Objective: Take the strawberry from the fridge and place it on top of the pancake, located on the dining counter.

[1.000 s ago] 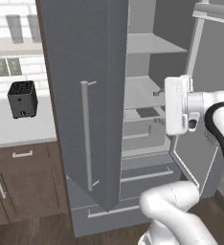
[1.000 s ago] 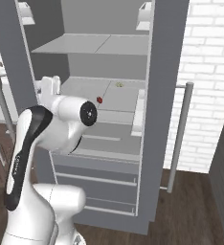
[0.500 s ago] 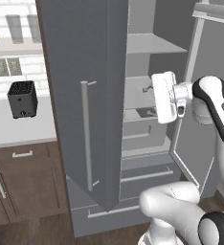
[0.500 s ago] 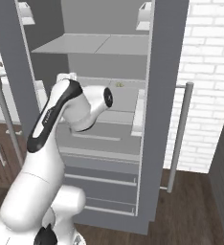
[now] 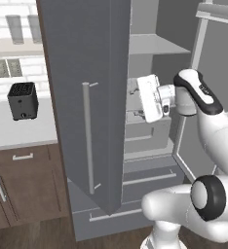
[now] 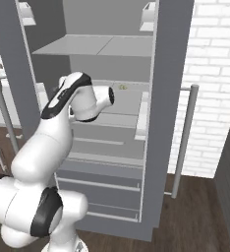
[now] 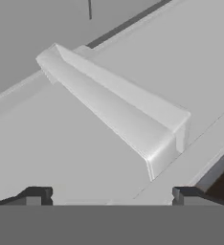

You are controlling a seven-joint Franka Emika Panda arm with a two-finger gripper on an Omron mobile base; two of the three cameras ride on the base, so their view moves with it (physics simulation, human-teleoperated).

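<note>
The fridge (image 5: 157, 46) stands open, with pale shelves (image 6: 97, 47) and drawers below. My arm reaches into its middle shelf level, and the white hand (image 5: 150, 97) sits just past the edge of the left door. My gripper (image 7: 111, 195) is open with nothing between its dark fingertips (image 7: 37, 194). Ahead of it in the hand view lies a pale grey, wedge-shaped ledge (image 7: 118, 105) on flat grey surfaces. The strawberry is hidden, and my forearm (image 6: 77, 98) covers part of the middle shelf. The pancake and the dining counter are out of view.
The open left door (image 5: 86, 97) with its long bar handle (image 5: 88, 138) hangs close to the arm's left. The right door (image 5: 218, 73) stands open beside the elbow. A small pale speck (image 6: 123, 87) lies on the shelf. A black toaster (image 5: 22, 100) sits on the grey counter.
The hand has moved left and deeper into the fridge, towards the middle shelf. The jaws have stayed open.
</note>
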